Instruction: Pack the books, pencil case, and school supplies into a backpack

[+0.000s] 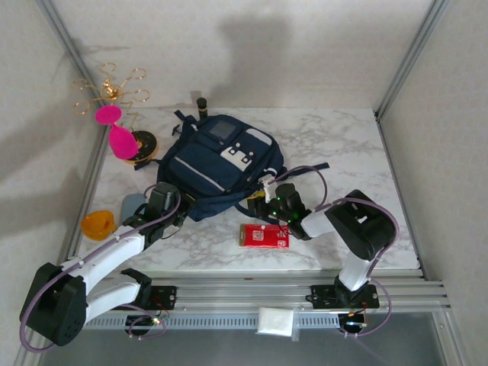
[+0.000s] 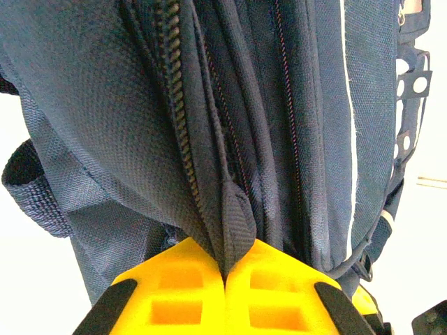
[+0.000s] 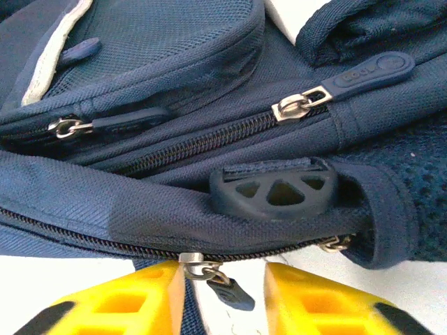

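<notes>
The backpack [image 1: 217,164] lies flat on the marbled worktop [image 1: 343,145], and both arms have their noses right up against its near edge, one at each lower corner.

The left pincer [image 2: 225,279] is pressed together, its yellow fingers [image 2: 174,286] meeting with a dark fabric tab [image 2: 236,223] nipped in the seam between them. Straight ahead of it rise the navy folds of the bag, with a heavy zip line [image 2: 174,105] running up and away, just left of the tab.

The right pincer [image 3: 225,273] stands apart, with a clear gap between its yellow fingers [image 3: 133,303]. A small metal slider with a dark zip pull [image 3: 234,294] hangs down into that gap, close to the left-hand finger; whether it touches I cannot tell. Just beyond the fingertips runs the bag's lowest zip, and above that sits a dark rubber piece with cut-outs [image 3: 272,192] tucked under a fabric band.

A flat red rectangle [image 1: 264,235] lies on the worktop just behind the right pincer [image 1: 263,200], towards the arm bases, apart from the bag.
</notes>
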`<action>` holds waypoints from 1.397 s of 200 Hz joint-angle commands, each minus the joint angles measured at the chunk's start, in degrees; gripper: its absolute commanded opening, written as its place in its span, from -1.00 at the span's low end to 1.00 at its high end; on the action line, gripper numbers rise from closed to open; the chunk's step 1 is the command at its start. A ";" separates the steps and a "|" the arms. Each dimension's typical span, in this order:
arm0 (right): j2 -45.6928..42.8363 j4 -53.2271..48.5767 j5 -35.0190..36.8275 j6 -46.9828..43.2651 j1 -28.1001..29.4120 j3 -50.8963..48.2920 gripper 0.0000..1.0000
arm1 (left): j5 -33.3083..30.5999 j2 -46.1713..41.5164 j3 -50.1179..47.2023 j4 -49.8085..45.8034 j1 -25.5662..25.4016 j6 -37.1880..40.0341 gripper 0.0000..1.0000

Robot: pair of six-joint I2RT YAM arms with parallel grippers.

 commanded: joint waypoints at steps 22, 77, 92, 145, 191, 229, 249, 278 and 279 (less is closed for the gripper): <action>3.17 7.40 1.74 -1.89 0.13 -0.80 -0.55 | -1.27 -0.74 2.90 3.59 0.32 0.37 -1.00; 2.30 6.65 8.73 -0.65 -0.88 -0.77 -0.98 | -1.76 -0.69 3.41 2.39 0.31 0.75 -1.00; 1.37 5.39 11.92 -0.20 -1.33 -1.09 -1.00 | -2.40 -1.01 3.26 1.93 0.35 0.97 -1.00; -2.51 -1.09 16.96 1.45 -5.03 -1.99 -1.00 | -3.92 -1.38 3.54 -0.38 0.49 2.14 -1.00; -12.65 -10.00 9.61 2.38 -0.49 -2.34 -0.56 | -1.52 -0.17 3.58 -0.31 0.33 4.88 -0.84; -14.69 -35.70 8.88 20.01 -2.70 9.53 -0.24 | -4.53 -4.23 4.93 -6.85 -1.25 9.60 -0.14; -10.43 -43.97 7.64 25.62 -2.99 17.41 -0.17 | -6.76 -6.21 5.54 -7.96 -2.66 9.67 -0.05; -4.22 -51.90 6.99 32.10 -5.89 29.01 0.05 | -12.76 -3.46 12.97 -12.94 -7.86 12.42 0.04; -4.01 -52.13 7.11 32.34 -6.00 29.32 0.05 | -13.11 -3.34 13.24 -13.14 -8.08 12.52 0.04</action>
